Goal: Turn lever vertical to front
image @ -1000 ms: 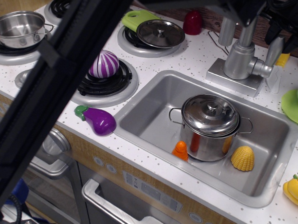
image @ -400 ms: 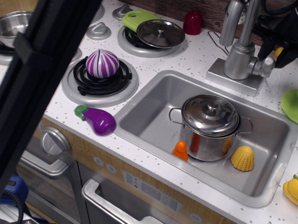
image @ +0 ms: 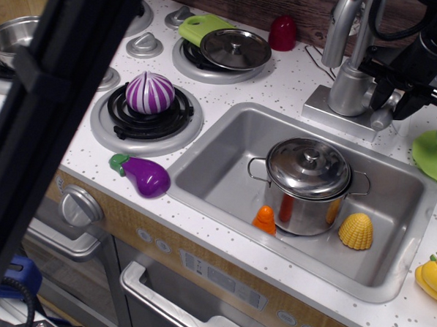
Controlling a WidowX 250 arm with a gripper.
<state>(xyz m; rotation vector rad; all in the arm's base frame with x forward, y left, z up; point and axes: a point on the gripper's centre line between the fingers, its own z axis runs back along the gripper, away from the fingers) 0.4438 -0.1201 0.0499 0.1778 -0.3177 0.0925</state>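
The lever is a short silver-grey paddle on the right side of the faucet's cylindrical base. Only its rounded tip shows, pointing down towards the front of the counter. My black gripper reaches in from the upper right. Its fingers sit on either side of the lever's stub and hide most of the handle. The jaws look closed on the lever.
The tall faucet spout rises just left of the gripper. The sink below holds a lidded steel pot, an orange toy and a yellow corn. A green plate lies to the right. My dark arm link blocks the left foreground.
The lever has swung from pointing up to pointing down towards the front. My gripper came down onto it and moved lower with it.
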